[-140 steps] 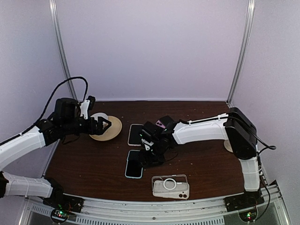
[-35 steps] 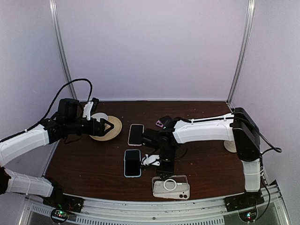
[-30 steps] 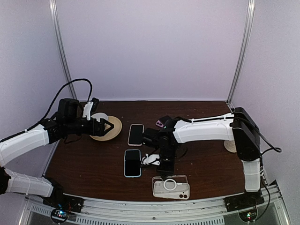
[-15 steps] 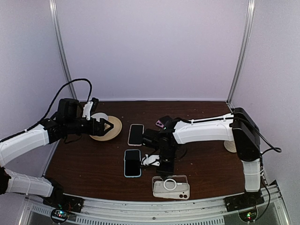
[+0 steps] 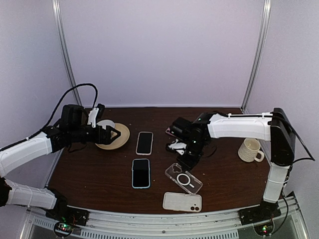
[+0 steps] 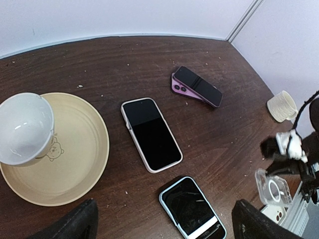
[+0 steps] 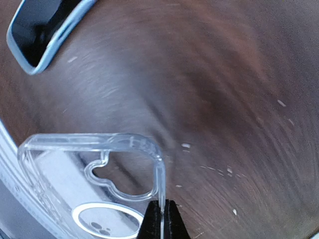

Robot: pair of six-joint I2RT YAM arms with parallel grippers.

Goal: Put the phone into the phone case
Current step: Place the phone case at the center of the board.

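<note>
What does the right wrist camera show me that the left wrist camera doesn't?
Only the right wrist view shows the grip itself, close up: the right pincer is shut on the rim of the clear case.
Only the left wrist view shows the bowl on the plate, the white-cased phone, the purple phone and the mug.
Both show the clear case, the blue-cased phone and the right pincer, though it is small and blurred at the left view's edge.

Left arm [image 5: 30, 149] reaches in from the left, elbow bent; left tool [image 5: 113, 133] held level, pointing right, jaws spread wide; right arm [image 5: 239, 127] stretches leftward toward the middle, wrist bent downward; right tool [image 7: 162, 220] pinched tight on the rim of the clear phone case [image 5: 183, 178].
</note>
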